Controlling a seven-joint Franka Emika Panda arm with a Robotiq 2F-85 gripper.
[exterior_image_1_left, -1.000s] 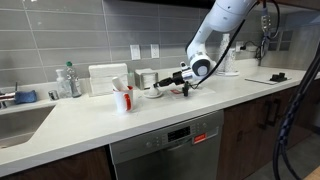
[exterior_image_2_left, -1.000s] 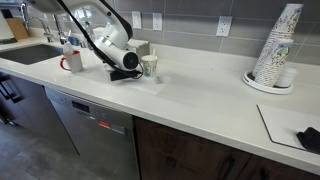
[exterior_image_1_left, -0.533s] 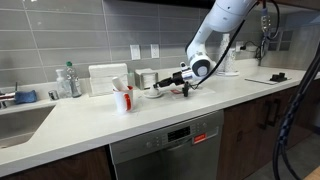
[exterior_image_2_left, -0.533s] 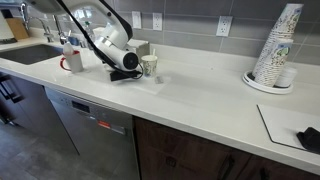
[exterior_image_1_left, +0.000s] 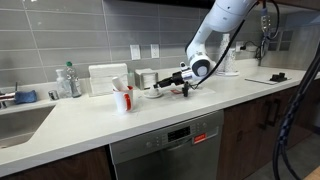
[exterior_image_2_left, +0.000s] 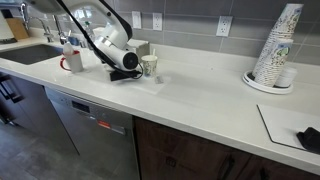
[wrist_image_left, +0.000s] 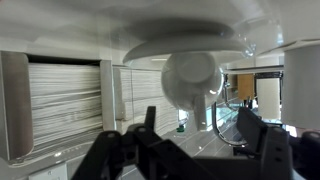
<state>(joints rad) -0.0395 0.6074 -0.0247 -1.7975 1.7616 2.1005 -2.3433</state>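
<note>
Your pincer (wrist_image_left: 197, 118) lies low and level over tabletop (exterior_image_2_left: 200, 95), jaws wide, holding nothing. That puts the fingers at the height of white cup (exterior_image_2_left: 150, 66), which stands upright just ahead, near red mug (exterior_image_2_left: 72, 62).

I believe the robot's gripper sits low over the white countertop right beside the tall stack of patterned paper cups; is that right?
Not quite. The gripper sits low over the white countertop, but beside a small pale cup; the tall stack of patterned paper cups stands far along the counter, well apart from it, as an exterior view shows.
</note>
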